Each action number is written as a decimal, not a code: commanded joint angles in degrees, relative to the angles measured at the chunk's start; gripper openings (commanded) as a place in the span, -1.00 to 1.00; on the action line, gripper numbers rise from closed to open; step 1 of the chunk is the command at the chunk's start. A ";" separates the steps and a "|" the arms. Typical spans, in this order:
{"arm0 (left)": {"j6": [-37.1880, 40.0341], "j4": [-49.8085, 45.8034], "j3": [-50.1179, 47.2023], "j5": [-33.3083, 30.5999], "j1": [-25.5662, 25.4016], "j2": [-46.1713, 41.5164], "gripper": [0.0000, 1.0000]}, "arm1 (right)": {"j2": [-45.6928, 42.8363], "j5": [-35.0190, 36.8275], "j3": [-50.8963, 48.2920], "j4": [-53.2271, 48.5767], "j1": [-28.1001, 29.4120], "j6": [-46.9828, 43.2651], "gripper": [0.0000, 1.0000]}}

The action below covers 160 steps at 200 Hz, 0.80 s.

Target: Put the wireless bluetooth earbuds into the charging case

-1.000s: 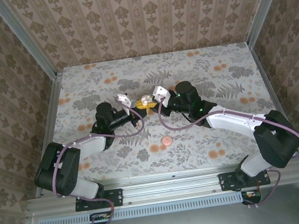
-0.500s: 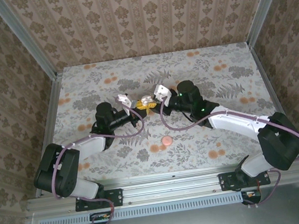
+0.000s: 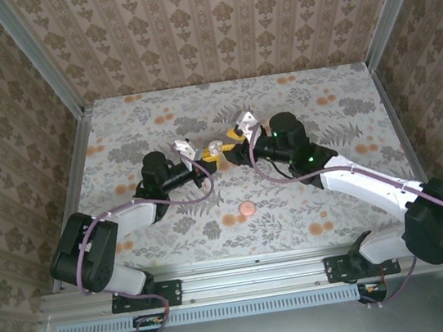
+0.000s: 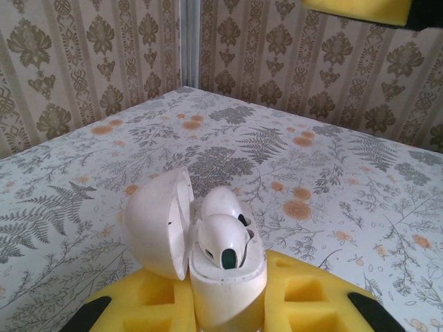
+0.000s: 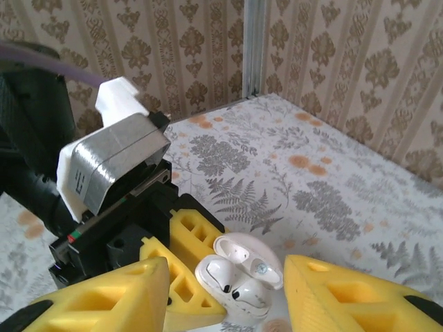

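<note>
A: Case (image 4: pixel 227 283), where's it seen?
B: Approx. mid-table (image 3: pixel 141 123), a bit toward the far side, betw. the two grippers. It's pinched by the left gripper (image 3: pixel 208 155); the yellow fingers (image 4: pixel 325 308) are pressed against its lower body from both sides.
A: Open or closed?
B: Open. The lid (image 4: pixel 158 225) is swung up and over to the left in the left wrist view.
A: Earbuds (image 4: pixel 223 241)?
B: Both are seated in the case, white, rounded tops up. One is nearer the left wrist cam, the other just behind it; whether they touch can't be told.
A: Right gripper (image 3: pixel 231 136)?
B: Spread apart, nothing gripped. It's pointed at the case from the right and far side. In the right wrist view the case is seen beyond and betw. its yellow tips, w/o contact.
A: Anything else on the table?
B: A small pink round piece (image 3: pixel 247 208) is lying on the flowered cloth, nearer the arm bases, well apart from the case and both grippers.
A: Is the case lifted off the cloth?
B: Yes, it's held well above the cloth.
</note>
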 commanded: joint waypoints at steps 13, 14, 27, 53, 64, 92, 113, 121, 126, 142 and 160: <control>2.05 0.75 0.78 -0.22 -0.08 -1.03 -0.72 | -1.46 4.53 4.47 -11.97 0.18 16.31 -0.06; 2.03 0.73 0.78 -0.15 -0.08 -1.03 -0.72 | -1.46 4.52 4.49 -12.10 0.18 16.50 -0.06; 2.28 0.69 0.77 0.34 -0.08 -1.02 -0.73 | -2.01 4.52 4.61 -13.70 0.18 18.73 -0.06; 3.08 0.32 0.85 1.51 -0.09 -1.04 -0.72 | -3.61 2.33 3.94 -14.52 -0.34 21.06 -0.06; 3.48 0.37 1.12 2.86 -0.11 -0.96 -0.72 | -4.27 1.97 3.50 -14.77 -0.35 20.23 -0.06; 3.59 0.07 1.74 5.93 -0.08 -1.31 -0.72 | -6.36 2.85 1.41 -15.13 -0.44 15.07 -0.05; 4.30 -1.28 2.22 7.88 -0.29 -2.05 -0.73 | -8.55 1.68 -1.34 -14.01 -1.35 6.35 0.03; 4.58 -1.81 2.43 9.12 -0.35 -2.29 -0.72 | -9.41 -0.49 -2.82 -13.24 -2.49 2.26 0.07; 4.72 -2.05 2.49 10.01 -0.33 -2.47 -0.72 | -9.92 -1.83 -3.74 -12.57 -3.23 0.00 0.07; 4.88 -3.29 3.31 12.70 -0.33 -2.78 -0.72 | -11.71 -8.07 -7.33 -8.72 -6.36 -5.56 0.10; 6.44 -6.18 4.24 14.89 -0.62 -3.70 -0.72 | -12.45 -16.19 -9.63 -6.43 -10.54 -10.68 0.14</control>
